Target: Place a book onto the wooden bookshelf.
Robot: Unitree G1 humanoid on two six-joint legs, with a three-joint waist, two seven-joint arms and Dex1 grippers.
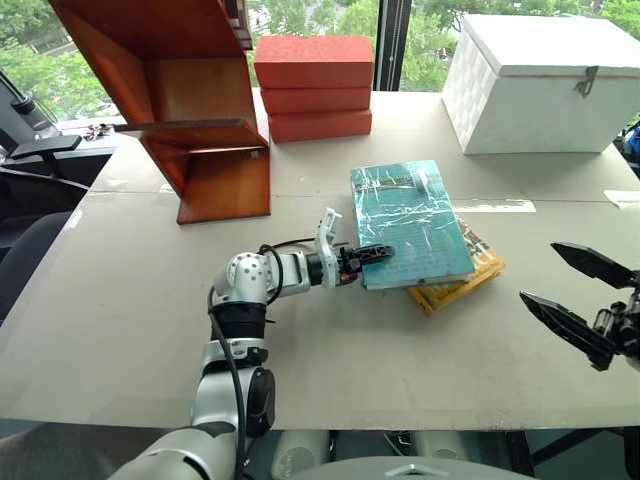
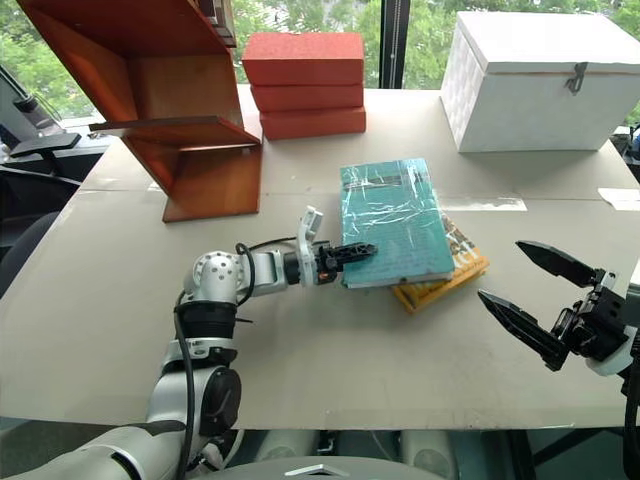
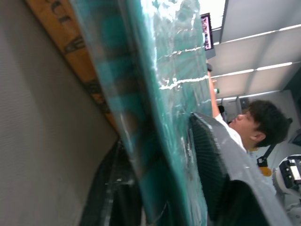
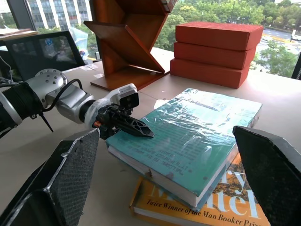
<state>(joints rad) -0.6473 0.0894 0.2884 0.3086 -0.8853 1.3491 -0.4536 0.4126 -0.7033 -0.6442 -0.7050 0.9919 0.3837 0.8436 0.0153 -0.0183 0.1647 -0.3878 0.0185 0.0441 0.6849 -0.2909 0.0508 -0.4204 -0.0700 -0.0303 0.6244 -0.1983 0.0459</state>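
— Two books stacked?
— Yes, teal book (image 1: 410, 222) atop the yellow one (image 1: 462, 284), on the table (image 1: 120, 300).
— Grippers?
— Left gripper (image 1: 372, 256) clamps the teal book's corner; right gripper (image 1: 570, 292) gapes, empty. Bookshelf (image 1: 190, 110) stands apart.

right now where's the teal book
The teal book lies mid-table on the yellow-orange book, right of the wooden bookshelf, its near corner clamped in the left gripper.

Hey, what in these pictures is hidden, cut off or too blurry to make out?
- Yellow-orange book: cover mostly hidden under the plastic-wrapped teal book, right wrist view.
- Left gripper: lower finger hidden beneath the teal book's corner, head views.
- Teal book's small print: too small in the head views.
- Reddish-brown wooden bookshelf: top cut off by the picture edge.
- White chest: contents hidden by its closed lid.
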